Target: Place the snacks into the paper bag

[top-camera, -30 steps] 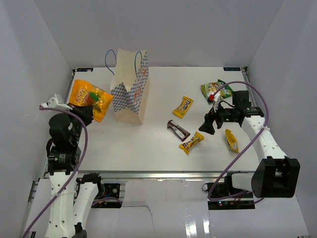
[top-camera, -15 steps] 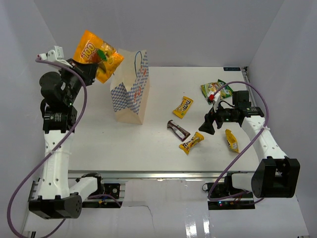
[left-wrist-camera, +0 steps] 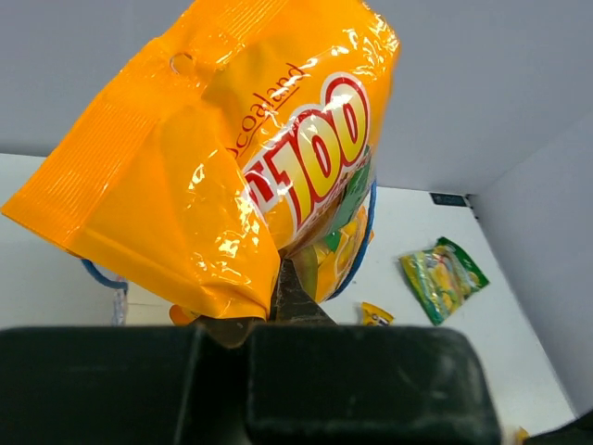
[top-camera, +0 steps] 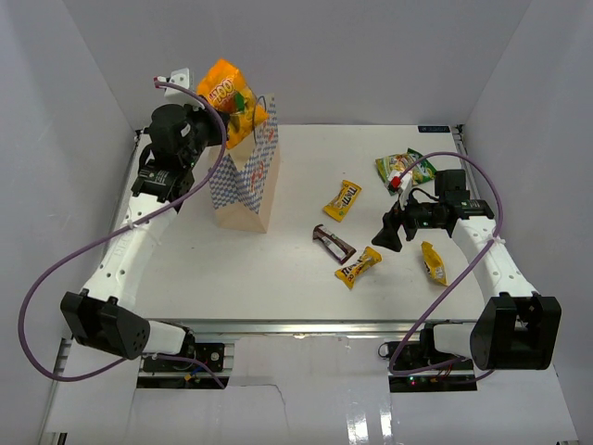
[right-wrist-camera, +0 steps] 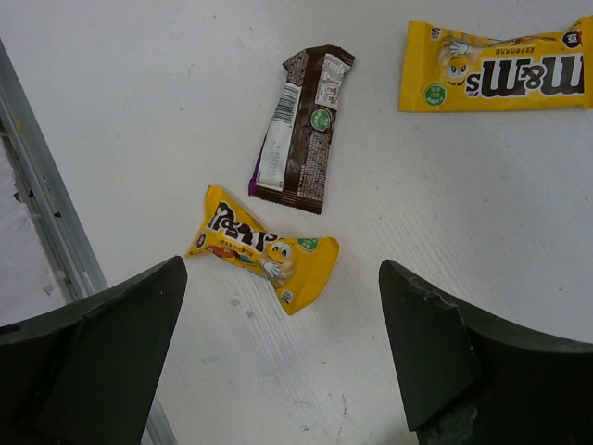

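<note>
High over the open top of the paper bag [top-camera: 246,181], my left gripper [top-camera: 220,127] is shut on the lower edge of the orange-yellow pouch [top-camera: 232,93]. That pouch [left-wrist-camera: 232,167] fills the left wrist view above the gripper [left-wrist-camera: 278,297]; a blue cord handle [left-wrist-camera: 368,232] shows behind it. My right gripper [top-camera: 390,232] stands open and empty just right of a yellow candy pack [top-camera: 359,266]. From the right wrist, that pack [right-wrist-camera: 264,255] lies ahead of the open gripper [right-wrist-camera: 281,278], the dark brown bar [right-wrist-camera: 301,130] beyond it.
Also on the table are a green-yellow pouch [top-camera: 405,168] at the back right, a second yellow pack [top-camera: 342,199] mid-table, the brown bar [top-camera: 334,242] and a third yellow pack [top-camera: 432,261] by the right arm. White walls enclose the table.
My left arm has lifted the orange-yellow pouch from the table left of the bag and carried it up and right to above the bag's mouth. The right arm has stayed still.
</note>
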